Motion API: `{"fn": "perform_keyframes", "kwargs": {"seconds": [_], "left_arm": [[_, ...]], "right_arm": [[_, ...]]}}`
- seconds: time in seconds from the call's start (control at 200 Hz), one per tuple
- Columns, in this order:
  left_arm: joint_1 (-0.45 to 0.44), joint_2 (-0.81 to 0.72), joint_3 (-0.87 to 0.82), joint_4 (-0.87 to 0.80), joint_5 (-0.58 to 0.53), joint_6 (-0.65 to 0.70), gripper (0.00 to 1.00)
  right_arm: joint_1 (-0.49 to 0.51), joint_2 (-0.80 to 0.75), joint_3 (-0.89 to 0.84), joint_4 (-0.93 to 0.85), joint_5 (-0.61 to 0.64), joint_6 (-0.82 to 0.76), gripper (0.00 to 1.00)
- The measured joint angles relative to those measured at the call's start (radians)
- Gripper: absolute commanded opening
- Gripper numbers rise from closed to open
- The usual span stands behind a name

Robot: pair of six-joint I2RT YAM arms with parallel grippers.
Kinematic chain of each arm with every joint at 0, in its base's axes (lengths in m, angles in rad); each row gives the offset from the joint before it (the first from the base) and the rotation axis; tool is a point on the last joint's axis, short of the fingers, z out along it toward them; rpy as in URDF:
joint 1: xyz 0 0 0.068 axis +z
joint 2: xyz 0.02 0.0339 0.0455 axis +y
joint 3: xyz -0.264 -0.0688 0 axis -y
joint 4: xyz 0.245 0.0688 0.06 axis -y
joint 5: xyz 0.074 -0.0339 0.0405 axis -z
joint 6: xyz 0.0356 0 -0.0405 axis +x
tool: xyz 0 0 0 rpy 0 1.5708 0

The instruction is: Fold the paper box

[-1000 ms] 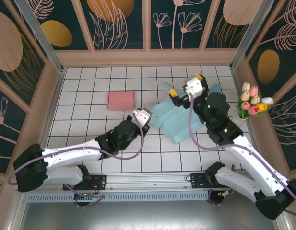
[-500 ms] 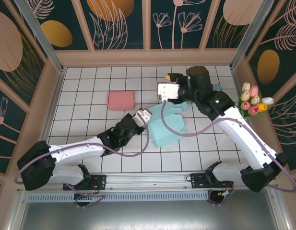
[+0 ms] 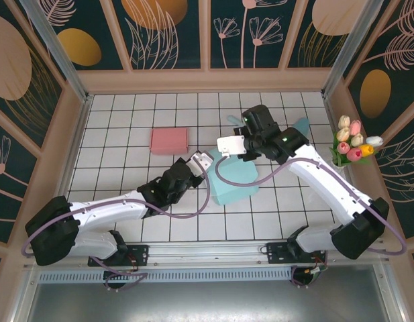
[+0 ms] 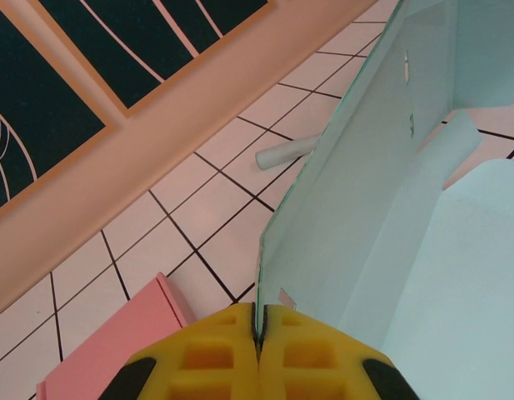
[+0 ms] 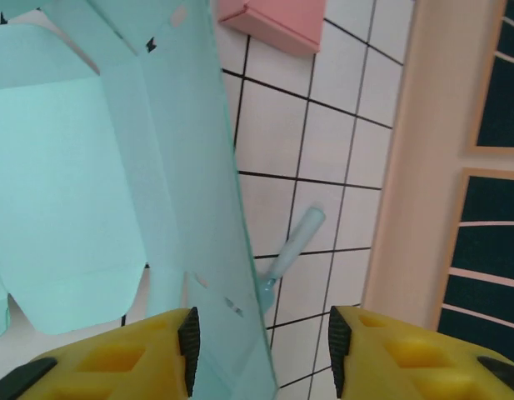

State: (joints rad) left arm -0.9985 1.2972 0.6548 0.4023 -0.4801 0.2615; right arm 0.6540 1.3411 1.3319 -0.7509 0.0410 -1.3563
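Holding the raised panel steady is the left gripper's point(image 4: 259, 321) job. Its jaws are pressed together on the near edge of the paper box point(image 3: 235, 180), pinching the thin teal sheet so that this wall stands up from the counter point(image 3: 126, 121). The pinch looks shallow, so I judge any pull should run along the panel, not across it, or the card may slip or crease off its score line.

Just beyond, the box lies partly flat in the middle of the tiles, base panel down and side flaps spread. The right gripper point(image 5: 261, 333) sits at the far end of what looks like the same upright panel. Its jaws are spread with the panel's edge between them, and the wrist view shows open space on at least 1 side. Closing squarely on that edge and then swinging both ends together should fold the wall cleanly along its crease.

For room, the 2 arms reach close together over the box, so short moves suit. A pink box point(image 3: 168, 140) lies to the left, well apart. A small pale tube point(image 5: 290, 246) lies on the tiles just behind the panel and could be knocked. Flowers point(image 3: 354, 142) stand by the right wall, well apart from the box.
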Motion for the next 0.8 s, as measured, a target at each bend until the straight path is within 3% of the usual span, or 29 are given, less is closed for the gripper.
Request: {"fn": "perform_keyframes", "kwargs": {"seconds": [0.355, 0.555, 0.686, 0.801], "left_arm": [[0.000, 0.000, 0.000, -0.015, 0.009, 0.000, 0.00], [0.000, 0.000, 0.000, -0.018, 0.016, -0.001, 0.00], [0.000, -0.002, 0.000, -0.018, 0.027, -0.003, 0.00], [0.000, -0.009, 0.000, -0.018, 0.034, -0.008, 0.00]], "right_arm": [[0.012, 0.060, -0.006, 0.001, 0.058, -0.026, 0.39], [0.012, 0.089, -0.006, 0.002, 0.076, -0.036, 0.23], [0.012, 0.094, -0.006, 0.002, 0.087, -0.034, 0.20], [0.012, 0.095, -0.006, 0.001, 0.095, -0.035, 0.01]]}}
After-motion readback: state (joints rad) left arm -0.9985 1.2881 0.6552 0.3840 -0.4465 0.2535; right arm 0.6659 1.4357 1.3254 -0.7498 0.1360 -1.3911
